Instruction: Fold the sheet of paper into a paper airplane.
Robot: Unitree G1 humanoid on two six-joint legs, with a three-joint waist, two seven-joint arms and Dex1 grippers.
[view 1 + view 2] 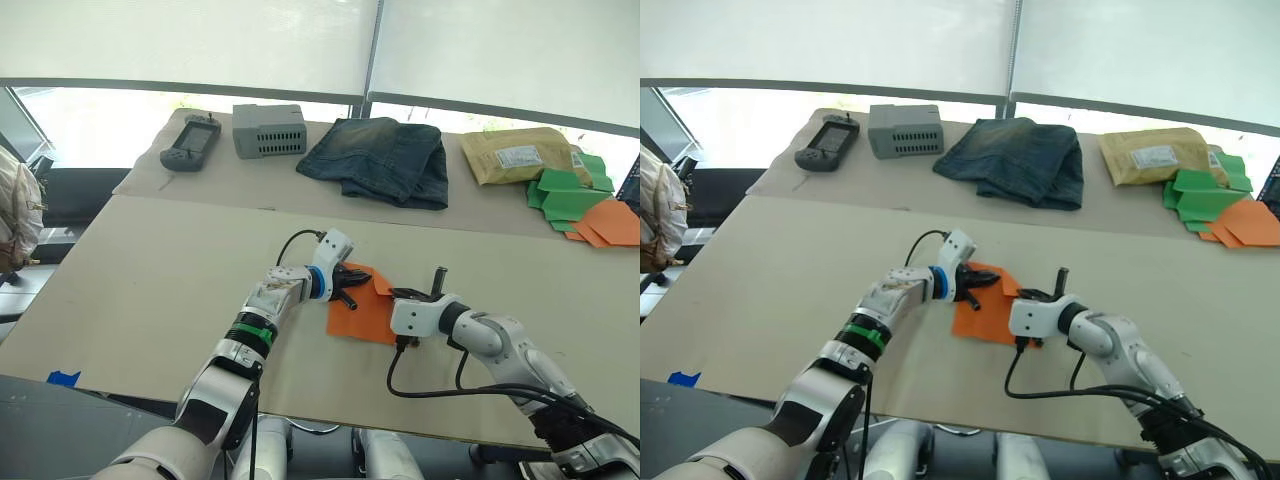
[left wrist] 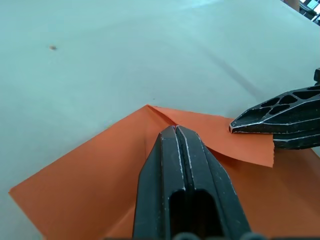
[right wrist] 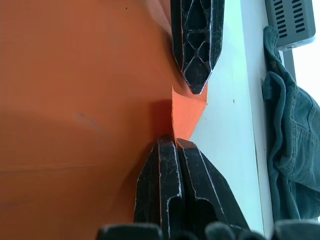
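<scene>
Pale table [image 1: 150,290] under white blinds [image 1: 200,40]. Left gripper [image 2: 176,131] clenched, pressing the orange paper [image 1: 362,312]; right gripper [image 3: 172,142] clenched on its folded corner. Jeans [image 1: 385,158] far.

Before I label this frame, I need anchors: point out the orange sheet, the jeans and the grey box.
orange sheet [image 1: 362,315], left eye view, flat lower part.
jeans [image 1: 385,155], left eye view, middle of the folded pile.
grey box [image 1: 268,130], left eye view, vented front face.
</scene>
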